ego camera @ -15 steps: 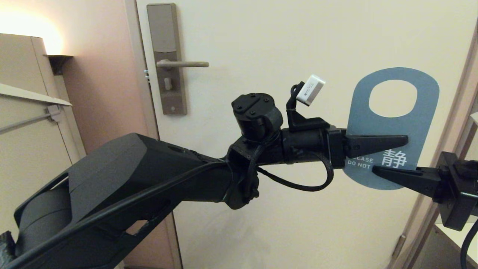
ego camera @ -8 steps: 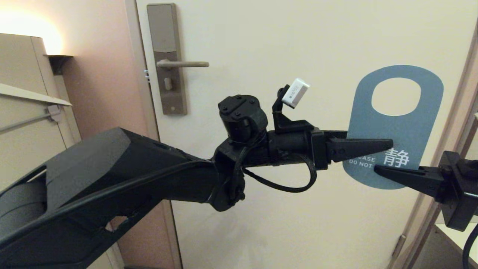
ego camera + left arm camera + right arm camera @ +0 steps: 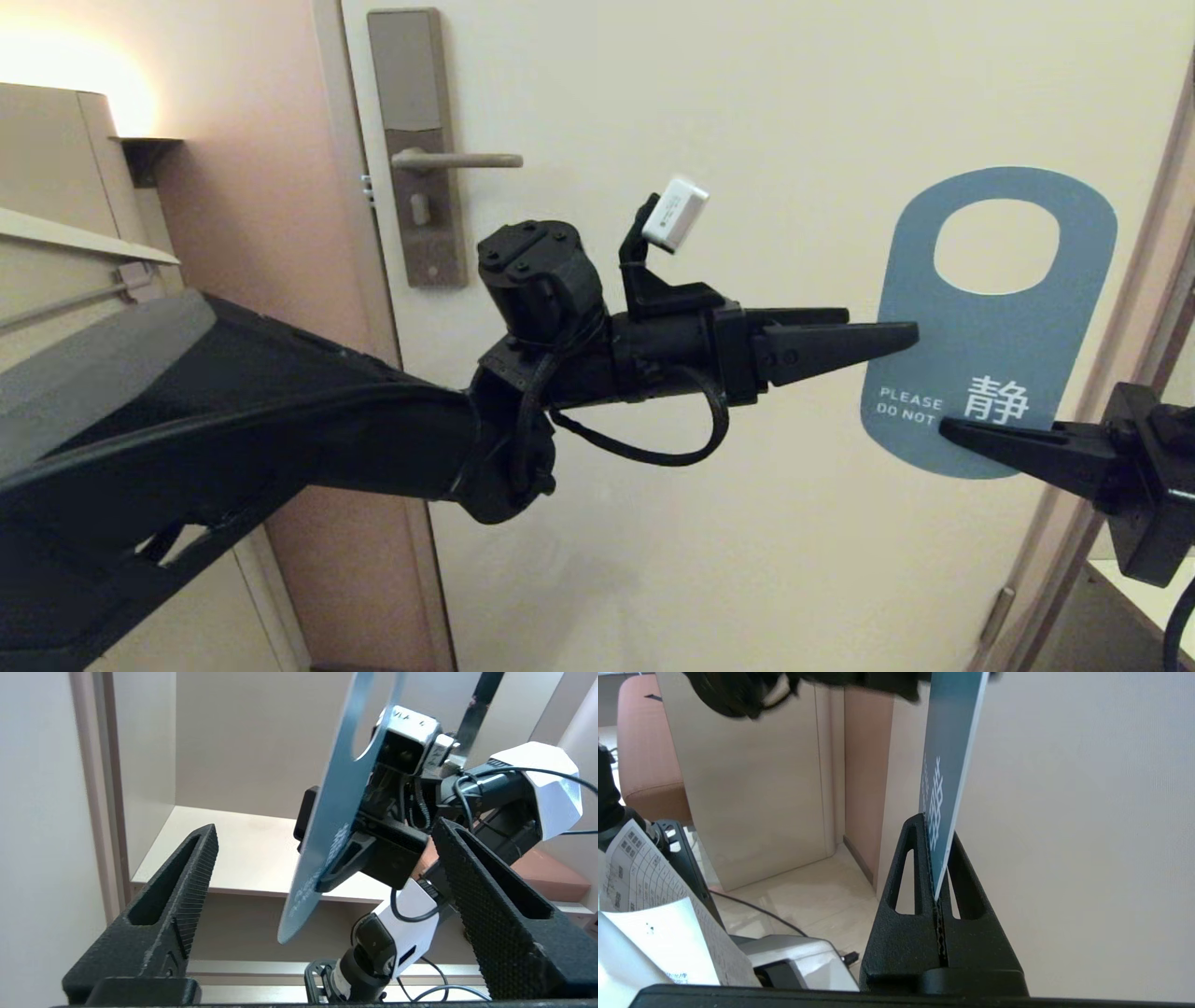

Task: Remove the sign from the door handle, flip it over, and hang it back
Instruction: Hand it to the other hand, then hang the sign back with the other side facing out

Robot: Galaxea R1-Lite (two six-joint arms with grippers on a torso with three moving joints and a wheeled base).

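Right of the door handle [image 3: 456, 160], well apart from it, the sign [image 3: 994, 322] stood upright in front of the door [image 3: 747, 112], blue "PLEASE DO NOT" face toward the head camera, oval hole on top. Right claw [image 3: 952, 431] was clamped on its lower edge, reaching in from the right. Left claw [image 3: 901, 334] pointed level at the sign's left edge, jaws spread wide, gripping nothing.
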